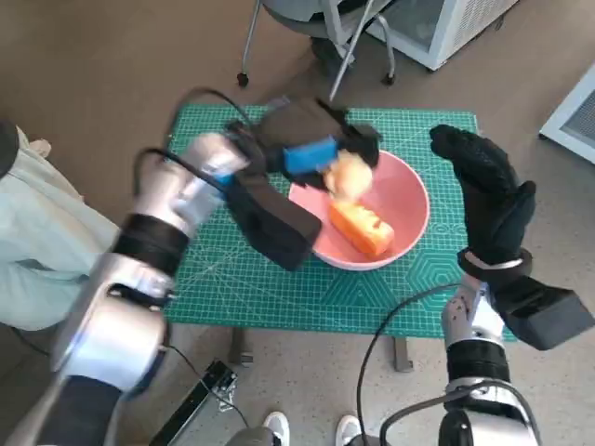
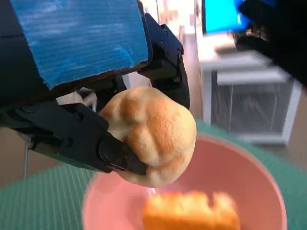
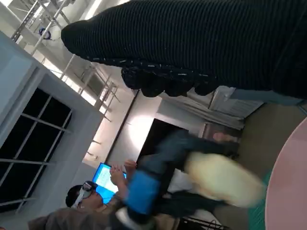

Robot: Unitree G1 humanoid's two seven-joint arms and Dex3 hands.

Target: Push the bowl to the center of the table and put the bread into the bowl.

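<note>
The left hand [image 1: 311, 149] is pinching the bread roll [image 2: 151, 134] over the pink bowl [image 1: 409, 200], ready to drop it; the right hand [image 1: 488, 195] is hanging spread beside the rim.

A round pink bowl [image 1: 409, 200] sits on a green gridded cutting mat [image 1: 242, 279] that covers the small table. An orange oblong bread piece [image 1: 361, 229] lies inside it. The black left hand with blue tape [image 1: 311, 149] holds a pale round bread roll [image 1: 349, 175] above the bowl's far-left rim. The black-gloved right hand [image 1: 488, 190] stands upright just beside the bowl's right edge, holding nothing. A person's pale trouser leg [image 1: 42, 232] shows at left.
</note>
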